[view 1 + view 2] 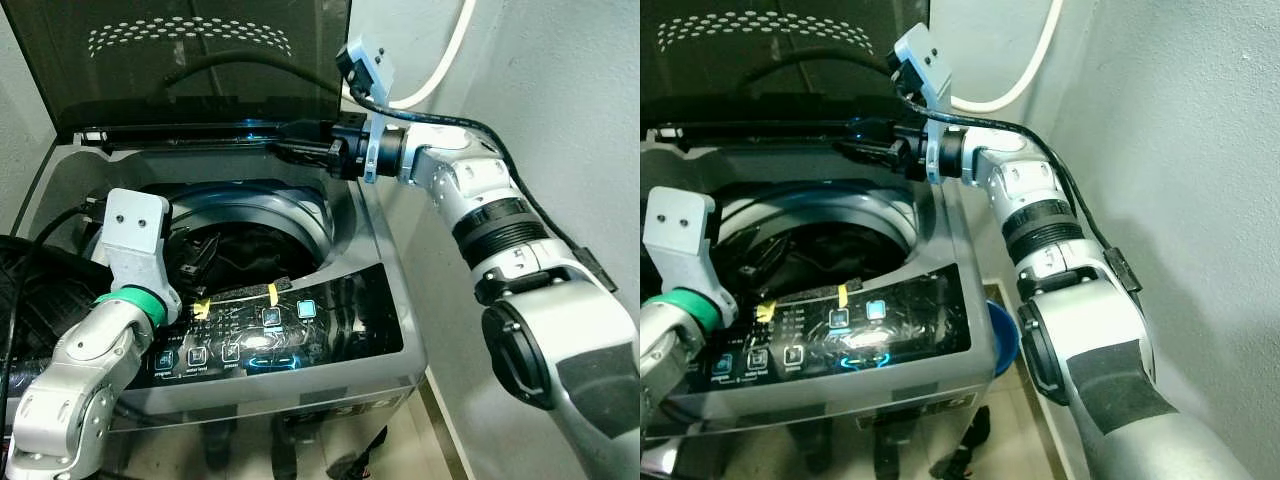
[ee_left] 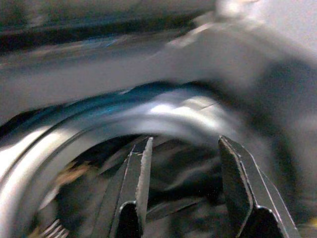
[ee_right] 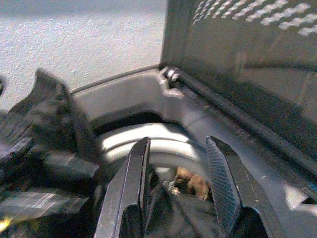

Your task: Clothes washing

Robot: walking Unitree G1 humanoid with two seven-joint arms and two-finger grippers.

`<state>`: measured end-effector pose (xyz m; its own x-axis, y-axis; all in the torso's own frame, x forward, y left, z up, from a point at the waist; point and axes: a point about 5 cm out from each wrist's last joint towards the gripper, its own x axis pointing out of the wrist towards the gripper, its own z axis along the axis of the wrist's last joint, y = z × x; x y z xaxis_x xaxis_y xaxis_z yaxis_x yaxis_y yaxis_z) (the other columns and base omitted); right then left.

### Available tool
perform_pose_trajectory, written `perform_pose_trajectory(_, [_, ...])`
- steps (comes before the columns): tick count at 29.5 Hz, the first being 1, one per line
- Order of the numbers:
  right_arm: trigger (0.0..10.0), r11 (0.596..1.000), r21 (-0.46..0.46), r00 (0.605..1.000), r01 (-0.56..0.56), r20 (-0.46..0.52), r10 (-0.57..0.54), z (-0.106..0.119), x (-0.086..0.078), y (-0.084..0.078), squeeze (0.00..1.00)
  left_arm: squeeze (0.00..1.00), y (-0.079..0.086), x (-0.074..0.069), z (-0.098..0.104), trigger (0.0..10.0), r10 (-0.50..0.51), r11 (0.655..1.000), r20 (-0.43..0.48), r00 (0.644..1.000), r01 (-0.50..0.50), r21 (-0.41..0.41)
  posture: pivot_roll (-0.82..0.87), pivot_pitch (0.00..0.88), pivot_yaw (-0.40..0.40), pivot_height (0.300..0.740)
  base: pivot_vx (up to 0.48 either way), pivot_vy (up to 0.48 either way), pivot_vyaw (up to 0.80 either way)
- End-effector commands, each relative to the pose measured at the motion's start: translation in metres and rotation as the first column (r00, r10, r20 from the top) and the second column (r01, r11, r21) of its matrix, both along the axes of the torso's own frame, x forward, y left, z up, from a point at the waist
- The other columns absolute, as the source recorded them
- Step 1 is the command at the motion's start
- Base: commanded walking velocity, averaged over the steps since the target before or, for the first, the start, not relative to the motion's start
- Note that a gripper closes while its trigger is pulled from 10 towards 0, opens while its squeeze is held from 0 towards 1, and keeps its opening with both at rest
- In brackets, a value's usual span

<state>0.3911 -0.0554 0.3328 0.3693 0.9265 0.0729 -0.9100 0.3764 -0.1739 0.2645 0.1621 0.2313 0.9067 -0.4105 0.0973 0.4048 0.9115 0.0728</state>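
We're standing at a top-load washing machine [image 1: 390,360] with its dark lid [image 1: 200,60] flipped up against the wall. Dark clothes [image 1: 245,255] sit down in the drum [image 1: 290,215]. Our right gripper [image 1: 300,150] reaches across the back rim near the lid hinge, fingers [image 3: 225,183] spread apart with nothing between them. Our left gripper [image 2: 185,188] hangs over the drum's front-left edge, also open and empty, though that wrist view is pretty blurry. The glossy control panel [image 1: 275,335] has some yellow tape [image 1: 272,293] on it.
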Motion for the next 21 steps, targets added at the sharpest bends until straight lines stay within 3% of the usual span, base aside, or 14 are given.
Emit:
perform_pose_trajectory(1, [10.0, 0.999, 0.036, 1.000, 0.010, 0.028, -0.011, 0.007, 0.000, -0.002, 0.00, 0.00, -0.014, -0.008, 0.010, 10.0, -0.118, 0.993, 0.062, 0.991, 0.119, -0.008, 0.19, 0.041, 0.003, 0.740, 0.000, 0.000, 0.00])
perform_pose_trajectory(2, [10.0, 0.997, 0.068, 0.999, 0.032, 0.038, -0.034, 0.009, 0.001, -0.005, 0.00, 0.00, -0.024, -0.016, 0.019, 10.0, -0.227, 0.972, 0.109, 0.968, 0.232, -0.043, 0.18, 0.038, 0.016, 0.740, 0.000, 0.000, 0.00])
perform_pose_trajectory(4, [10.0, 0.993, 0.103, 0.998, 0.051, 0.041, -0.056, 0.012, 0.002, -0.009, 0.00, 0.00, -0.026, -0.021, 0.027, 10.0, -0.294, 0.953, 0.131, 0.947, 0.301, -0.038, 0.18, 0.035, 0.021, 0.740, 0.000, 0.000, 0.00])
perform_pose_trajectory(7, [10.0, 0.990, 0.124, 0.997, 0.062, 0.041, -0.068, 0.013, 0.003, -0.011, 0.00, 0.00, -0.025, -0.023, 0.030, 10.0, -0.319, 0.945, 0.135, 0.938, 0.326, -0.032, 0.18, 0.035, 0.021, 0.740, 0.000, 0.000, 0.00])
perform_pose_trajectory(8, [10.0, 0.990, 0.124, 0.997, 0.062, 0.041, -0.068, 0.013, 0.003, -0.011, 0.00, 0.00, -0.025, -0.023, 0.030, 10.0, -0.319, 0.945, 0.135, 0.938, 0.326, -0.032, 0.18, 0.035, 0.021, 0.740, 0.000, 0.000, 0.00])
perform_pose_trajectory(9, [10.0, 0.989, 0.137, 0.997, 0.063, 0.027, -0.067, 0.009, 0.003, -0.017, 0.00, 0.00, -0.006, -0.021, 0.031, 10.0, -0.312, 0.950, 0.100, 0.945, 0.309, 0.045, 0.19, 0.032, 0.022, 0.740, 0.000, 0.000, 0.00])
perform_pose_trajectory(11, [10.0, 0.989, 0.137, 0.997, 0.063, 0.027, -0.067, 0.009, 0.003, -0.017, 0.00, 0.00, -0.006, -0.021, 0.031, 10.0, -0.312, 0.950, 0.100, 0.945, 0.309, 0.045, 0.19, 0.032, 0.022, 0.740, 0.000, 0.000, 0.00])
perform_pose_trajectory(12, [10.0, 0.989, 0.139, 0.998, 0.055, 0.012, -0.057, 0.004, 0.003, -0.021, 0.00, 0.00, 0.013, -0.021, 0.032, 10.0, -0.296, 0.950, 0.057, 0.954, 0.288, 0.117, 0.19, 0.032, 0.022, 0.740, 0.000, 0.000, 0.00])
perform_pose_trajectory(13, [10.0, 0.989, 0.139, 0.998, 0.055, 0.012, -0.057, 0.004, 0.003, -0.021, 0.00, 0.00, 0.013, -0.021, 0.032, 10.0, -0.296, 0.950, 0.057, 0.954, 0.288, 0.117, 0.19, 0.032, 0.022, 0.740, 0.000, 0.000, 0.00])
perform_pose_trajectory(14, [10.0, 0.991, 0.129, 0.999, 0.034, 0.003, -0.035, -0.004, 0.001, -0.023, 0.00, 0.00, 0.027, -0.026, 0.030, 10.0, -0.293, 0.943, 0.004, 0.956, 0.288, 0.164, 0.19, 0.036, 0.024, 0.740, 0.000, 0.000, 0.00])
perform_pose_trajectory(18, [10.0, 0.992, 0.122, 1.000, 0.008, -0.010, -0.007, -0.017, -0.001, -0.024, 0.00, 0.00, 0.028, -0.038, 0.017, 10.0, -0.308, 0.930, -0.076, 0.948, 0.317, 0.186, 0.20, 0.040, 0.024, 0.740, 0.000, 0.000, 0.00])
perform_pose_trajectory(19, [10.0, 0.990, 0.137, 0.999, -0.043, -0.005, 0.044, -0.023, -0.005, -0.023, 0.00, 0.00, 0.027, -0.036, 0.008, 10.0, -0.231, 0.949, -0.081, 0.970, 0.243, 0.200, 0.20, 0.040, 0.024, 0.740, 0.000, 0.000, 0.00])
perform_pose_trajectory(20, [10.0, 0.990, 0.137, 0.999, -0.043, -0.005, 0.044, -0.023, -0.005, -0.023, 0.00, 0.00, 0.027, -0.036, 0.008, 10.0, -0.231, 0.949, -0.081, 0.970, 0.243, 0.200, 0.20, 0.040, 0.024, 0.740, 0.000, 0.000, 0.00])
perform_pose_trajectory(21, [10.0, 0.979, 0.168, 0.993, -0.116, 0.000, 0.118, -0.026, -0.012, -0.022, 0.00, 0.00, 0.029, -0.030, 0.004, 10.0, -0.125, 0.968, -0.027, 0.992, 0.128, 0.216, 0.20, 0.040, 0.024, 0.740, 0.000, 0.000, 0.00])
